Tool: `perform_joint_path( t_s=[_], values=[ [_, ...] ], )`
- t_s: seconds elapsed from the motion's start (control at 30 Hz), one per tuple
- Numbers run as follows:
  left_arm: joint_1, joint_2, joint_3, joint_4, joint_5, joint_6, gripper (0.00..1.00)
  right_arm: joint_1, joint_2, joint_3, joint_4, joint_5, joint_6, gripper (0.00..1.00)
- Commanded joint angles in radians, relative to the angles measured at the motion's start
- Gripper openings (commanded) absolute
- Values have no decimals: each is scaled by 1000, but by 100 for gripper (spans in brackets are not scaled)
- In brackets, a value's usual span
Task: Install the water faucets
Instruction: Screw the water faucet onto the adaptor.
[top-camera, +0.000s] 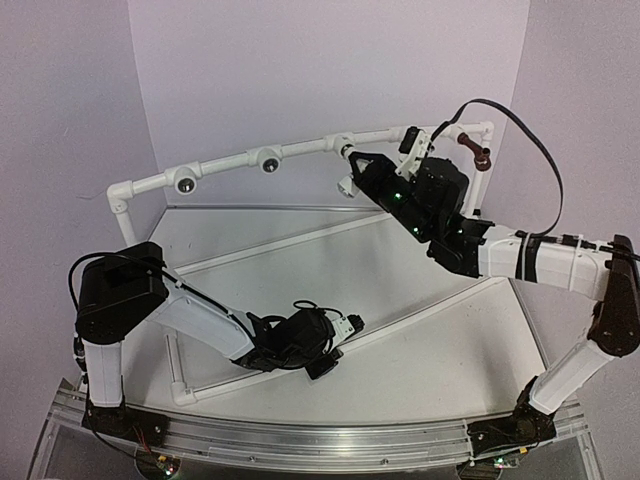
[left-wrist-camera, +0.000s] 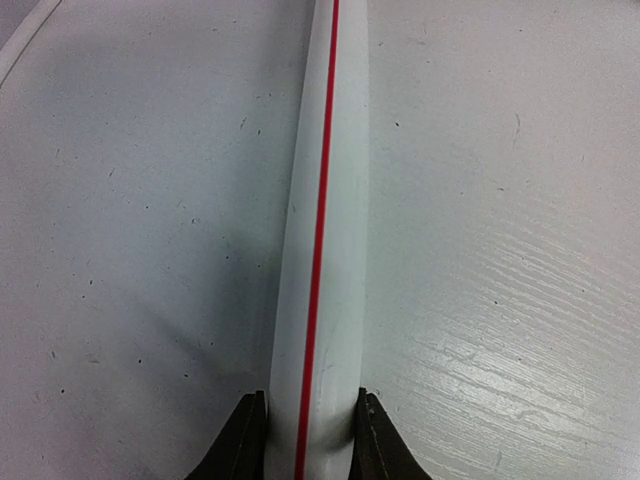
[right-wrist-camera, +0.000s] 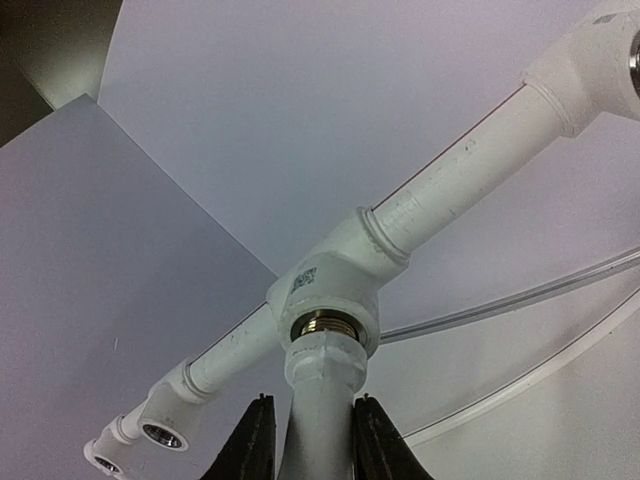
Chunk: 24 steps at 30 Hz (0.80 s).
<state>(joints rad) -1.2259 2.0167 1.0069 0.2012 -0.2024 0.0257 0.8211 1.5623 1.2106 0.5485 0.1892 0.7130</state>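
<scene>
A: Right end effector (right-wrist-camera: 313, 405) clamped on our white faucet (right-wrist-camera: 322, 375), its top at the tee socket (right-wrist-camera: 335, 280) mouth.
B: We see left end effector (left-wrist-camera: 312, 400) pinching the red-striped pipe (left-wrist-camera: 325, 200) on the bench (left-wrist-camera: 500, 250).

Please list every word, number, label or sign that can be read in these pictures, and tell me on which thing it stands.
No text can be read in any view.
Small dark printed label on the white tee fitting: too blurred to read.
Faint marks along the upper pipe: too faint to read.
Red line on the striped pipe: a plain stripe, not writing.
</scene>
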Motion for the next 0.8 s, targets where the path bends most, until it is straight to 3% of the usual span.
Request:
perform_joint_path(
  t_s=[0.0,0.77],
  values=[
    [-31,145,-79,-290,54,-182,0,-36,48,44,70,92,93,0],
    [-32,151,-66,-303,57,-188,0,-10,86,41,74,181,436,0]
  ],
)
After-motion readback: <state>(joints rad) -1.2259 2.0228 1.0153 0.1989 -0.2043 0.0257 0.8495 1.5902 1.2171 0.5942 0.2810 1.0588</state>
